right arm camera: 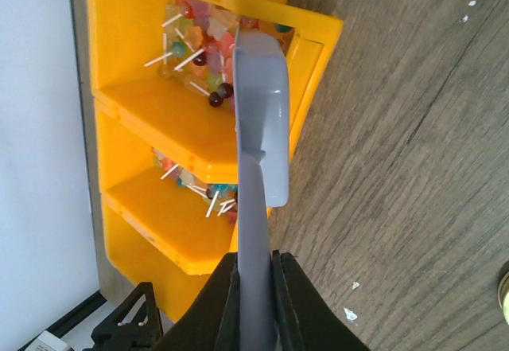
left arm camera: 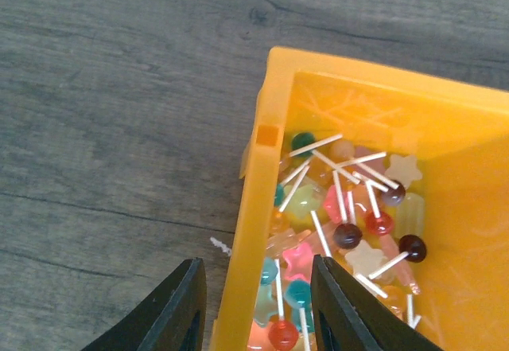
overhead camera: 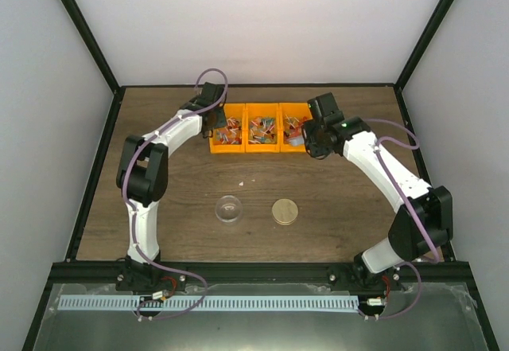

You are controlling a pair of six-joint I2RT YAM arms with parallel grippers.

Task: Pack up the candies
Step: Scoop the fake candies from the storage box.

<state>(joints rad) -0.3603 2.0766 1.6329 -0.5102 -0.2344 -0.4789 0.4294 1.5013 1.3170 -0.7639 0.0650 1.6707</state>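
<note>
Near end of the orange bin (left arm camera: 248,232) is cut off in the left wrist view. Left gripper (left arm camera: 254,311): jaws half spread, bin wall straddled, no contact made out. Right gripper (right arm camera: 256,291): jaws pinched on the grey scoop (right arm camera: 261,104). Candies (left arm camera: 342,208) are seen inside the bins on the counter (left arm camera: 119,128).

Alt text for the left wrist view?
The open left hand straddles the side wall of an orange bin, one finger outside over the wooden table, one inside above the candies, small coloured lollipops on white sticks.
</note>
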